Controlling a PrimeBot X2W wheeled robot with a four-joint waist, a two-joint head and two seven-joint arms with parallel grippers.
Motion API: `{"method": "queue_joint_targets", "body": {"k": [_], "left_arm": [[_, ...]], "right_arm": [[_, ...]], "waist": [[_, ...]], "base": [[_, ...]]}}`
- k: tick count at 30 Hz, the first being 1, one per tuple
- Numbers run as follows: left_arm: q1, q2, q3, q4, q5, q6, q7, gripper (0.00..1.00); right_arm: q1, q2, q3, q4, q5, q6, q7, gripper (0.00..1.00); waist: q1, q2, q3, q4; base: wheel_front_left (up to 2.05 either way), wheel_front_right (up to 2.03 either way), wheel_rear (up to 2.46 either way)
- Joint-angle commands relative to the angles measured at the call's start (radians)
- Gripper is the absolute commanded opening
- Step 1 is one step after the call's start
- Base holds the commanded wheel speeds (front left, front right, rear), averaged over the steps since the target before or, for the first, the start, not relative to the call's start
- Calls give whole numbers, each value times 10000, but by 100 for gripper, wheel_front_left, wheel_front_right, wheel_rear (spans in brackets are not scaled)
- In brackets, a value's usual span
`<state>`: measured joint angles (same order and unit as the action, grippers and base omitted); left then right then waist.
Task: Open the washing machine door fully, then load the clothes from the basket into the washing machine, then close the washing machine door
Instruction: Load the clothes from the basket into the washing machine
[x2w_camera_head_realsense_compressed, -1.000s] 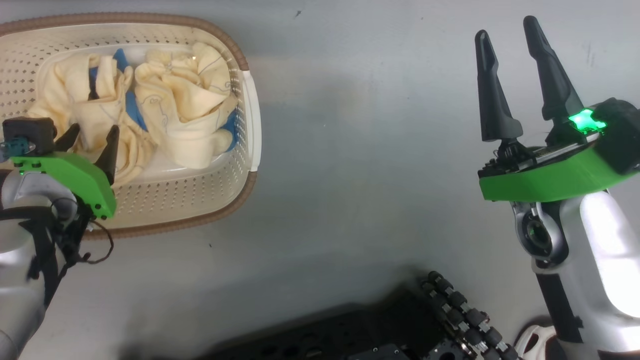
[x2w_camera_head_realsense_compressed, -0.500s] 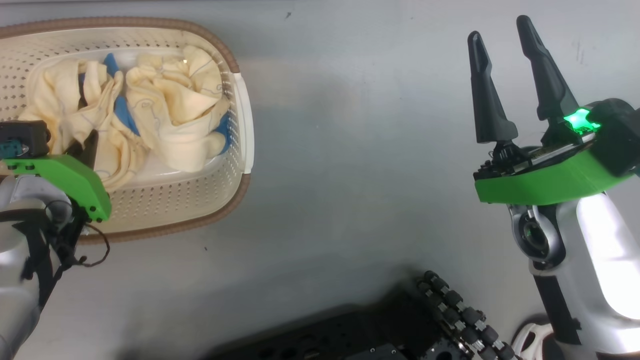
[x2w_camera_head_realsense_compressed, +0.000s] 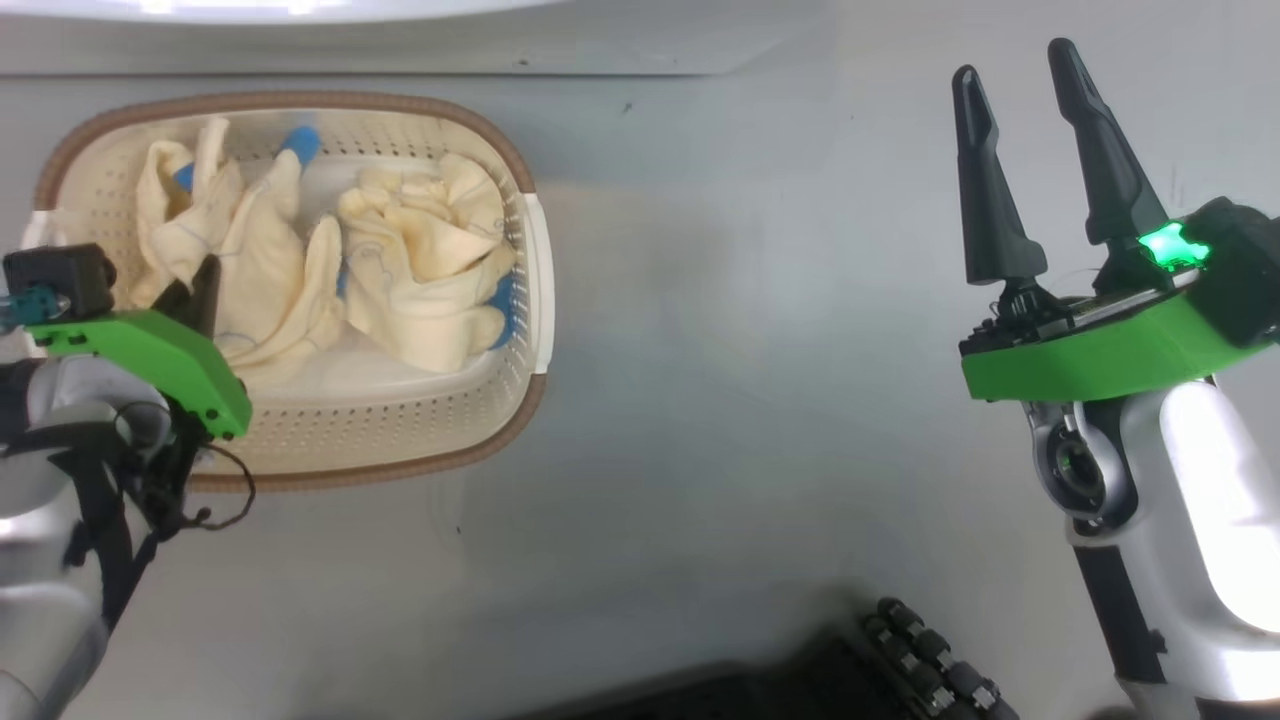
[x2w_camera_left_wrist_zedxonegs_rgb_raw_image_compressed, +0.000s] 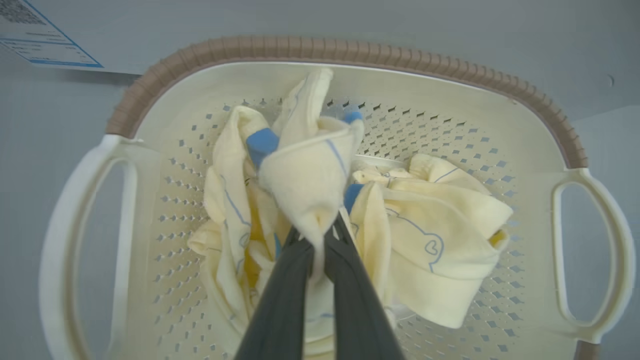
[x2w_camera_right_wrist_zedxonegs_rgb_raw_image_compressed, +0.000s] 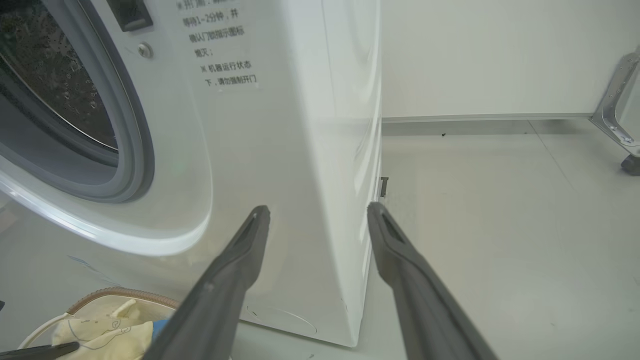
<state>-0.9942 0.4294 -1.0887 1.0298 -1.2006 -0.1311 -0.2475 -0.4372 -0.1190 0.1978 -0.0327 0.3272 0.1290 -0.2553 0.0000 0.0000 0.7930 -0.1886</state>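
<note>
**A:** What does the head view give?

**B:** The basket (x2w_camera_head_realsense_compressed: 300, 101) sits on the grey floor (x2w_camera_head_realsense_compressed: 750, 400) at the left. The clothes (x2w_camera_head_realsense_compressed: 430, 290) are heaped inside it, cream with blue bits. The left gripper (x2w_camera_head_realsense_compressed: 198, 288) reaches in over the basket's near left side, its fingers drawn together in the cloth.

**A:** And the other arm?

**B:** The right gripper (x2w_camera_head_realsense_compressed: 1012, 62) hangs over bare floor, well apart from the basket. Its fingers are spread and nothing is between them.

**A:** The left wrist view?

**B:** The grip is plain there. The two dark fingers are clamped on a fold of one cream garment (x2w_camera_left_wrist_zedxonegs_rgb_raw_image_compressed: 305, 185), which stands up above the rest of the pile with a blue patch at its side. A second garment (x2w_camera_left_wrist_zedxonegs_rgb_raw_image_compressed: 440, 250) lies crumpled to the right, low in the basket. The white handles (x2w_camera_left_wrist_zedxonegs_rgb_raw_image_compressed: 50, 260) show at either side.

**A:** And the right wrist view?

**B:** The washing machine (x2w_camera_right_wrist_zedxonegs_rgb_raw_image_compressed: 280, 150) stands close ahead, and its front corner falls between the spread fingers. At the left a grey gasket (x2w_camera_right_wrist_zedxonegs_rgb_raw_image_compressed: 132, 150) rings the mouth, with the steel drum (x2w_camera_right_wrist_zedxonegs_rgb_raw_image_compressed: 45, 75) behind it. The basket's rim and some cloth show in the lower left corner, just in front of the machine. To the right, pale floor runs to a white wall (x2w_camera_right_wrist_zedxonegs_rgb_raw_image_compressed: 475, 50).
</note>
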Motion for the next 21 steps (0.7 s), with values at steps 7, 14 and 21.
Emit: {"method": "queue_joint_targets", "body": {"k": [7, 14, 21], "left_arm": [[1075, 163, 1698, -897, 1331, 4, -142, 0], [2158, -60, 3120, -1690, 2634, 4, -142, 0], [3242, -348, 4496, -2574, 3689, 4, -142, 0]], "right_arm": [[477, -72, -101, 156, 228, 17, -65, 100], [806, -183, -154, 567, 405, 17, -65, 100], [1311, -290, -322, 780, 509, 17, -65, 100]], "waist": [[0, 0, -1106, 420], [0, 0, -2098, 622], [0, 0, -3021, 835]], "base": [[0, 0, 0], [0, 0, 0], [0, 0, 0]]}}
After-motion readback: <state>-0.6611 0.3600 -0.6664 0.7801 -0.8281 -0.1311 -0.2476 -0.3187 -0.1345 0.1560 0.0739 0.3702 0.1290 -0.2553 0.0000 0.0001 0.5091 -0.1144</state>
